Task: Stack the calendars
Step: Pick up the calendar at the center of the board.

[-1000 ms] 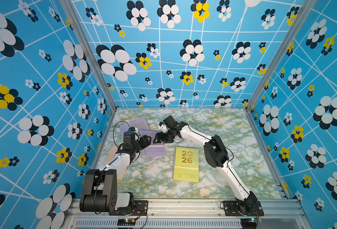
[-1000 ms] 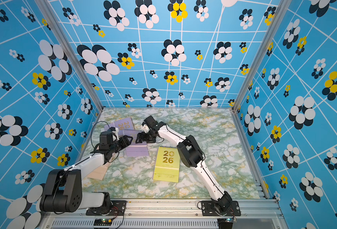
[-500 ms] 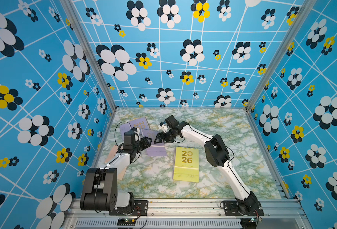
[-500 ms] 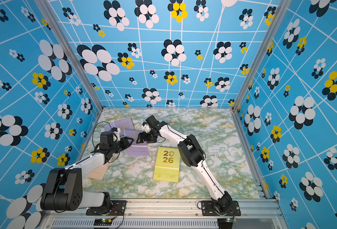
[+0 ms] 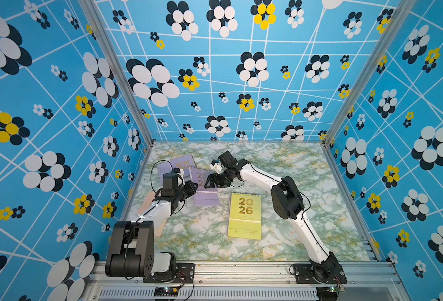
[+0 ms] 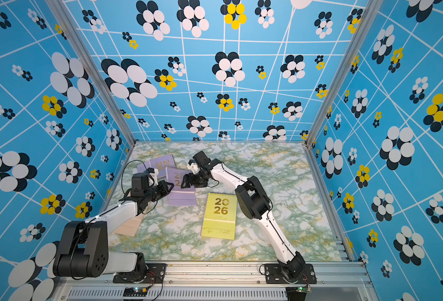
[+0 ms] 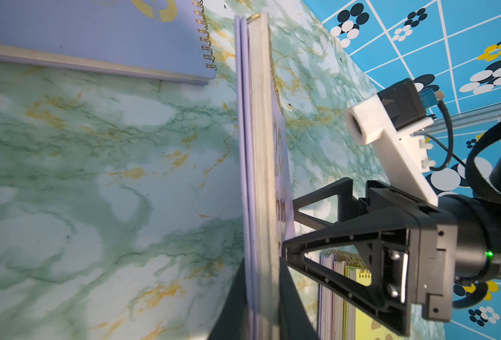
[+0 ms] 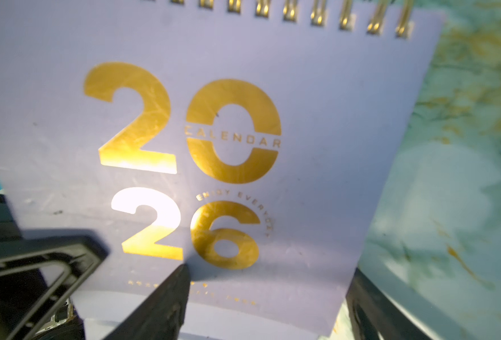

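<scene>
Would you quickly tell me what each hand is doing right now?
Left hand: closed, holding the lavender calendar by its edge.
Right hand: open, holding nothing.

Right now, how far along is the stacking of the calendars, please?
Done: a stack stands at the front, with the yellow-green calendar on top. In hand: the left hand is shut on the edge of the middle lavender calendar, and the open right hand sits at its cover. Left: the rear lavender calendar lies apart, and a peach calendar lies partly under the left arm.
</scene>
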Action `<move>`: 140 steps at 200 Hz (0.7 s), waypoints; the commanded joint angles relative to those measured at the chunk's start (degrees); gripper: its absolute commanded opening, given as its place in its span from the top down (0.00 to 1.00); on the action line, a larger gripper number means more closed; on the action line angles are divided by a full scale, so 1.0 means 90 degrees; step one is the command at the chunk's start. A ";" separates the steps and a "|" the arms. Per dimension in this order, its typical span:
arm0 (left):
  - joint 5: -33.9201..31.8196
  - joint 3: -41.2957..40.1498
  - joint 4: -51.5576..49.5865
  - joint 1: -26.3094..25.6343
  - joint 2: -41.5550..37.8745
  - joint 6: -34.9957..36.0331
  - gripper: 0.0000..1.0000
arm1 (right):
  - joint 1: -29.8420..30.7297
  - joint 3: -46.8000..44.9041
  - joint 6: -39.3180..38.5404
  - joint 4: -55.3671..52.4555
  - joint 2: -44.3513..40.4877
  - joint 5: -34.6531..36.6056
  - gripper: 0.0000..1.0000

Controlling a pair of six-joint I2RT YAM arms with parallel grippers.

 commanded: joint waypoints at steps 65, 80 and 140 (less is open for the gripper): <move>0.0758 0.0206 0.0116 0.0006 -0.0760 0.0383 1.00 | -0.0535 -0.1561 -0.0109 0.0765 -0.1820 0.0234 0.18; 0.1086 0.0261 0.0297 0.0003 -0.0867 0.0341 1.00 | -0.0751 -0.2175 -0.0028 0.1235 -0.2447 -0.0002 0.18; 0.2596 0.0160 0.1939 0.0013 -0.0865 -0.0449 1.00 | -0.1514 -0.4597 0.0164 0.2961 -0.4391 -0.1072 0.18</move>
